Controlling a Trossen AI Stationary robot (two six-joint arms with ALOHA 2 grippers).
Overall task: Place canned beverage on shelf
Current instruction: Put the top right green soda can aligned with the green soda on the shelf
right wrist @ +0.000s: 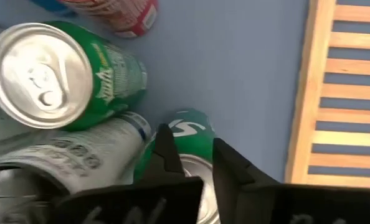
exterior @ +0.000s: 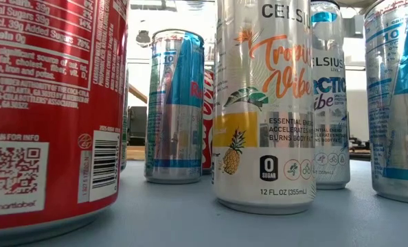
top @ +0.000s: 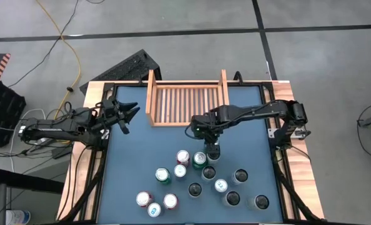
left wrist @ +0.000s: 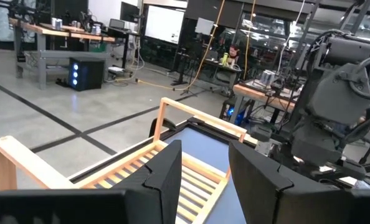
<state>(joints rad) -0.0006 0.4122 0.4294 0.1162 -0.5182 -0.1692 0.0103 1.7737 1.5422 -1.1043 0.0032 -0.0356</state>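
The light-wood slatted shelf [top: 185,103] stands at the table's far middle; it also shows in the left wrist view [left wrist: 172,168] and the right wrist view [right wrist: 337,93]. Several cans stand grouped at the near middle [top: 200,159]. My right gripper [top: 213,150] points down at the group's far edge. Its fingers stand a little apart [right wrist: 194,165] right over the top of an upright green can [right wrist: 188,127], which is wider than their gap. My left gripper [top: 128,115] is open and empty, held in the air at the table's left, left of the shelf. My right gripper comes at the green can's silver top [right wrist: 197,183] from above, pointing down. I cannot tell whether its fingertips touch the top. The can stands upright on the table.
A second green can [right wrist: 48,74], a white can [right wrist: 66,155] and a red can [right wrist: 119,12] stand close beside the one under my right gripper. More cans fill the low view [exterior: 266,103]. Bare blue table [top: 142,150] lies between the shelf and the cans.
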